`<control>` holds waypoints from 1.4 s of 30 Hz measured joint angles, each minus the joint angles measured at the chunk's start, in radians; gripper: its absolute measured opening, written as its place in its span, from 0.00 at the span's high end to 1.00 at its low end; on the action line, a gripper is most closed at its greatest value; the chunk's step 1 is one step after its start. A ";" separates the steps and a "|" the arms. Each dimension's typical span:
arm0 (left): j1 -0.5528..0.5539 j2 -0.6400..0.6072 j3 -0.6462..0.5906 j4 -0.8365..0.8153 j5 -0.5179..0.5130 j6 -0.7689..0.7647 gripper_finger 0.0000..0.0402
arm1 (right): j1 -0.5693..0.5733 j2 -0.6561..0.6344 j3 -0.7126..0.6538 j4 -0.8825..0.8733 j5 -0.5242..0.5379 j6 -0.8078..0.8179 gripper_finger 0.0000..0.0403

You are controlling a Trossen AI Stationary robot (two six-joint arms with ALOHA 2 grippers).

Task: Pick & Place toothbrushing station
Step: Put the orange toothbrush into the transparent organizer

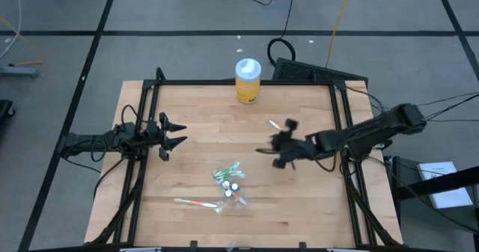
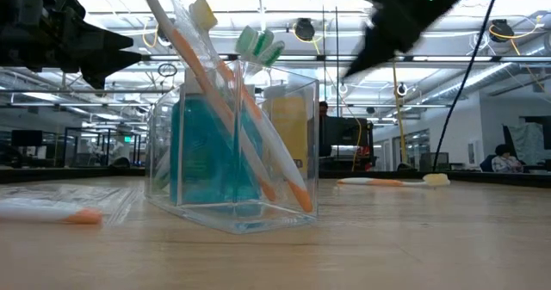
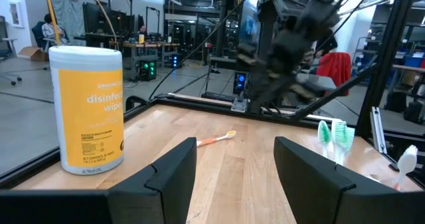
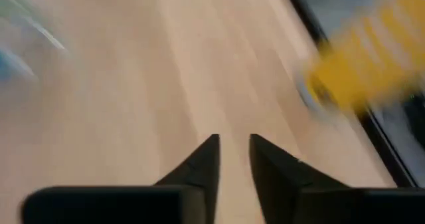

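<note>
- The pale wooden table (image 1: 202,140), framed by black rails, filled the middle of the high view and bore everything else.
- The right arm reached in from the right edge of the high view, its right gripper (image 1: 283,149) blurred above the boards right of centre. In its own wrist view the two dark fingers (image 4: 199,167) stood slightly parted with nothing between them; whether they were opening further I cannot tell. It looked to be in transit, probably heading for the next pick.
- The left arm waited at the left edge of the high view, its left gripper (image 1: 171,135) partly open and empty, likely parked clear of the working area.
- The yellow-orange cylindrical wipes jar with a white lid (image 1: 248,81) stood upright at the top edge of the table, well apart from both grippers.
- The toothbrushing station, a clear, square-walled plastic holder (image 2: 237,152), stood upright on the boards in the lower middle of the high view, near the table's front. Brushes leaned inside it, resting against its walls, beside teal bottles.
- A loose orange-and-white toothbrush (image 1: 281,125) lay flat just above the right gripper in the high view.
- Another orange-tipped white toothbrush (image 1: 196,203) lay flat left of the station.
</note>
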 joint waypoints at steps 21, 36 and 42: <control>0.000 0.000 0.000 0.000 0.001 0.000 0.48 | -0.515 -0.074 -0.404 0.318 -0.463 0.131 0.52; 0.000 0.000 0.000 0.000 0.001 0.000 0.48 | -0.729 0.229 -0.333 0.580 -0.873 0.108 0.56; 0.000 0.000 0.000 0.000 0.002 0.000 0.48 | -0.688 0.325 -0.256 0.555 -0.955 0.098 0.57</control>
